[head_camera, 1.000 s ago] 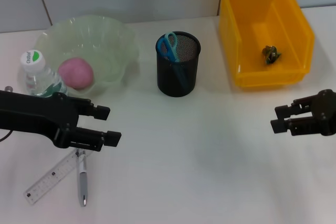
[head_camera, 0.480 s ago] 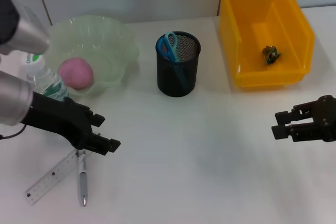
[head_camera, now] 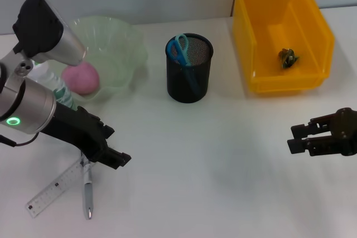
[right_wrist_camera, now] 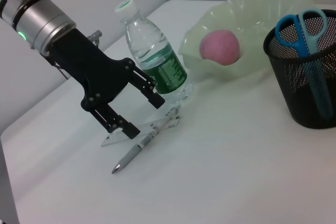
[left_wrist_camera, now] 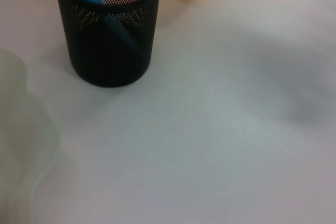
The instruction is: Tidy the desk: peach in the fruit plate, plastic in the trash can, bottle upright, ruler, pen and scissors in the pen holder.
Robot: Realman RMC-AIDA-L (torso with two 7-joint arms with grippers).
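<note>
The pink peach [head_camera: 81, 77] lies in the pale green fruit plate [head_camera: 120, 40]. An upright bottle [right_wrist_camera: 155, 56] stands beside the plate, mostly hidden behind my left arm in the head view. A clear ruler [head_camera: 53, 189] and a silver pen [head_camera: 87, 190] lie flat on the table. My left gripper [head_camera: 110, 146] hangs open near their far ends, holding nothing. Blue scissors [head_camera: 179, 50] stand in the black mesh pen holder [head_camera: 189, 76]. The crumpled plastic [head_camera: 288, 57] sits in the yellow trash can [head_camera: 312, 32]. My right gripper [head_camera: 297, 137] hovers open at the right, away from everything.
From the left wrist, the pen holder [left_wrist_camera: 110, 30] shows with bare white table in front of it. The right wrist view takes in the left gripper [right_wrist_camera: 144, 115], ruler [right_wrist_camera: 155, 124] and pen [right_wrist_camera: 134, 153]. A wall runs behind the table.
My left arm has swung round and tilted, with its forearm rising into view and the gripper pointing down at bare table right of the pen and ruler. The right gripper has sunk slightly.
</note>
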